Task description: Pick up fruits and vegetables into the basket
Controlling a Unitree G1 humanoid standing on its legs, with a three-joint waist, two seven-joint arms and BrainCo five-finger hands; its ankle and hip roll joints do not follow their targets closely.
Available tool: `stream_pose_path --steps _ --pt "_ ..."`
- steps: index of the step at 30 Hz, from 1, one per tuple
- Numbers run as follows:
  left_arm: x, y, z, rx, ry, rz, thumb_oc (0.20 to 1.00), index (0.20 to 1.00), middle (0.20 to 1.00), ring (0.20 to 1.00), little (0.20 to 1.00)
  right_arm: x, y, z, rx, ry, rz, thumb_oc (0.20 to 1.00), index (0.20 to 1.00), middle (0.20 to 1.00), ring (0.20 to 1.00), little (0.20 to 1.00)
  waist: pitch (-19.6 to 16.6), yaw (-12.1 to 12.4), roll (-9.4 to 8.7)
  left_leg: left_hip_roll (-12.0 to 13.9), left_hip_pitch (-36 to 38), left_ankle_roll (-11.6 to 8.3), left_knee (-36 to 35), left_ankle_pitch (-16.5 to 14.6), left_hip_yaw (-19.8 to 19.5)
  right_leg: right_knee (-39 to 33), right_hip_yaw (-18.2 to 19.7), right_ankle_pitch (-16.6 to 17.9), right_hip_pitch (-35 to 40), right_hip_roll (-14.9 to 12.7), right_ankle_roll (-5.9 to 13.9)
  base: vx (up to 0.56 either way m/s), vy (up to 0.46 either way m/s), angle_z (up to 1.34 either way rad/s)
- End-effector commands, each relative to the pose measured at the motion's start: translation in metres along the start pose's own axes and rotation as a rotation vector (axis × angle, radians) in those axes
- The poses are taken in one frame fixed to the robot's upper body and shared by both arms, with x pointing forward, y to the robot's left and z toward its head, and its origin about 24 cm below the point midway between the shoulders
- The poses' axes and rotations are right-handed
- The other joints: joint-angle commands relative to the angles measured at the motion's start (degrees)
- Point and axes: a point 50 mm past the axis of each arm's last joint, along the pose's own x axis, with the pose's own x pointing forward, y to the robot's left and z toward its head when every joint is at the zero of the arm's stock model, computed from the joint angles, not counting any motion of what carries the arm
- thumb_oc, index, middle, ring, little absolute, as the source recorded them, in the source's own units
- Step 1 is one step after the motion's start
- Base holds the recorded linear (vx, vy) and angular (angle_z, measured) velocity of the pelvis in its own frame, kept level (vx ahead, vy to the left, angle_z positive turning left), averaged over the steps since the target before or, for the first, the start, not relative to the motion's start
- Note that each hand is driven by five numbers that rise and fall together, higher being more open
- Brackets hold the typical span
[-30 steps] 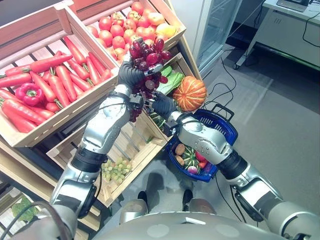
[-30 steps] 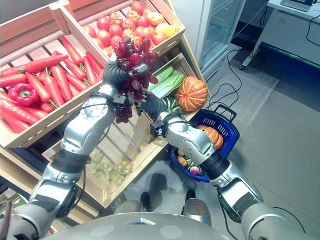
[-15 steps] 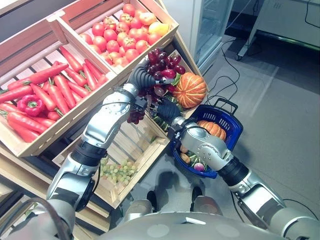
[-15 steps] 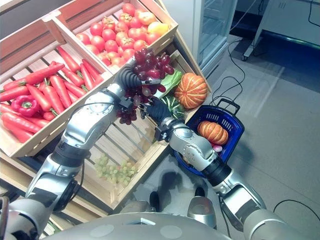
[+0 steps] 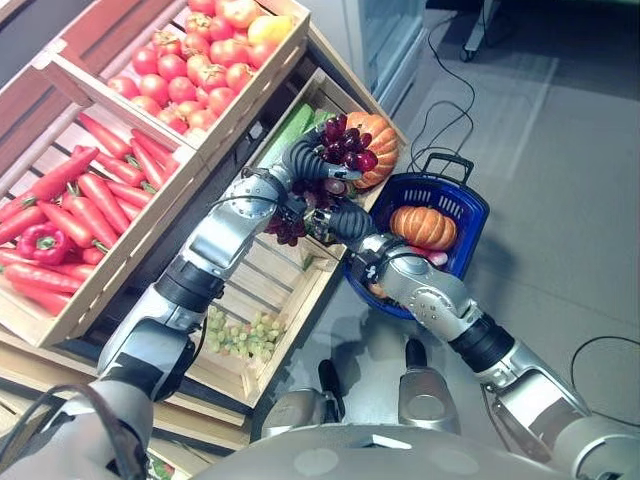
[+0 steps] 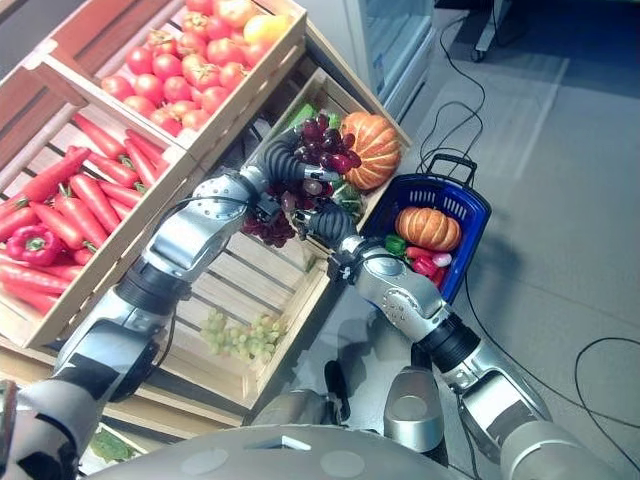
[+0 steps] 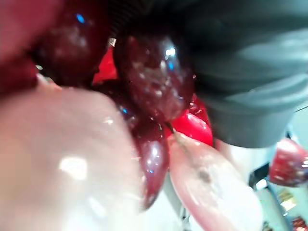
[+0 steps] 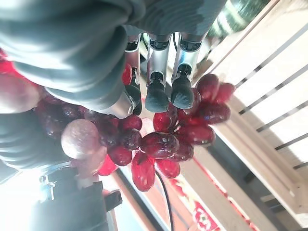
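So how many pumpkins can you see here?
2. One orange pumpkin lies in the blue basket; a bigger pumpkin sits in the wooden crate beside it. Others may be hidden.

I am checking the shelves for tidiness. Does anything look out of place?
One red pepper lies among the carrots in their crate. Otherwise nothing stands out; the left hand holds red grapes.

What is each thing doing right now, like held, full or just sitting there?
Red grapes: held up, both hands on them.
Left hand: fingers spread, holding grapes.
Right hand: under the bunch, fingers touching it.
Basket: on floor, partly filled.
Green grapes: lying in crate.
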Motion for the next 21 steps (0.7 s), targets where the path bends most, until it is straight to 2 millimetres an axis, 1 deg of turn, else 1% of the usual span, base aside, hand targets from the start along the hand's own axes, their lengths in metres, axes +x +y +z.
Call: stream_pose_path --steps 1,6,12,13,16,19,21 --pt "0.000 0.010 -0.010 0.149 0.084 -0.009 1.000 1.000 1.000 1.000 1.000 0.001 0.071 0.120 -0.025 -0.582 0.385 0.200 0.200 0.200 0.200 0.200 2.5 -1.2 -3.21 -2.1 -1.7 0.59 4.6 -1.9 0.2 5.2 -0.1 -6.2 1.8 -1.3 0.43 0.00 0.000 0.00" --pt "-0.002 0.011 -0.017 0.143 0.105 -0.016 1.000 1.000 1.000 1.000 1.000 -0.003 0.055 0.121 -0.049 -0.588 0.348 0.200 0.200 0.200 0.200 0.200 3.1 -1.9 -2.43 -2.1 -2.2 0.20 4.8 -1.6 0.5 5.6 -0.1 -6.3 1.1 -1.5 0.30 0.00 0.005 -0.08" --pt "0.000 0.002 -0.032 0.067 0.152 -0.024 1.000 1.000 1.000 1.000 1.000 -0.006 0.042 0.124 -0.052 -0.606 0.309 0.200 0.200 0.200 0.200 0.200 5.0 -3.0 -1.67 -2.2 -4.5 0.06 6.0 -1.3 1.0 7.5 0.3 -6.5 -2.0 -1.6 0.18 -0.04 0.005 -0.01" --pt "0.000 0.001 -0.032 0.061 0.154 -0.021 1.000 1.000 1.000 1.000 1.000 -0.006 0.042 0.124 -0.053 -0.608 0.307 0.200 0.200 0.200 0.200 0.200 5.1 -3.1 -1.65 -2.2 -4.7 0.06 6.1 -1.3 1.0 7.7 0.4 -6.5 -2.4 -1.6 0.16 -0.08 -0.009 -0.02" --pt "0.002 -0.005 -0.038 -0.004 0.158 0.000 1.000 1.000 1.000 1.000 1.000 -0.008 0.036 0.128 -0.056 -0.632 0.282 0.200 0.200 0.200 0.200 0.200 7.0 -3.7 -1.64 -2.3 -7.0 0.20 7.0 -1.2 1.5 9.5 0.8 -6.6 -5.5 -1.5 0.07 -0.12 -0.025 -0.06" --pt "0.003 -0.012 -0.047 -0.114 0.184 0.014 1.000 1.000 1.000 1.000 1.000 -0.010 0.026 0.129 -0.045 -0.661 0.255 0.200 0.200 0.200 0.200 0.200 8.8 -4.1 -1.98 -2.2 -9.1 0.33 8.0 -1.2 2.1 11.0 1.1 -6.5 -8.2 -1.2 0.02 -0.13 -0.043 -0.10" --pt "0.003 -0.015 -0.054 -0.140 0.207 0.056 1.000 1.000 1.000 1.000 1.000 -0.011 0.022 0.130 -0.039 -0.677 0.248 0.200 0.200 0.200 0.200 0.200 10.0 -4.4 -2.20 -2.1 -10.4 0.45 8.6 -1.0 2.3 11.9 1.3 -6.4 -9.8 -0.9 -0.02 -0.10 -0.028 -0.04"
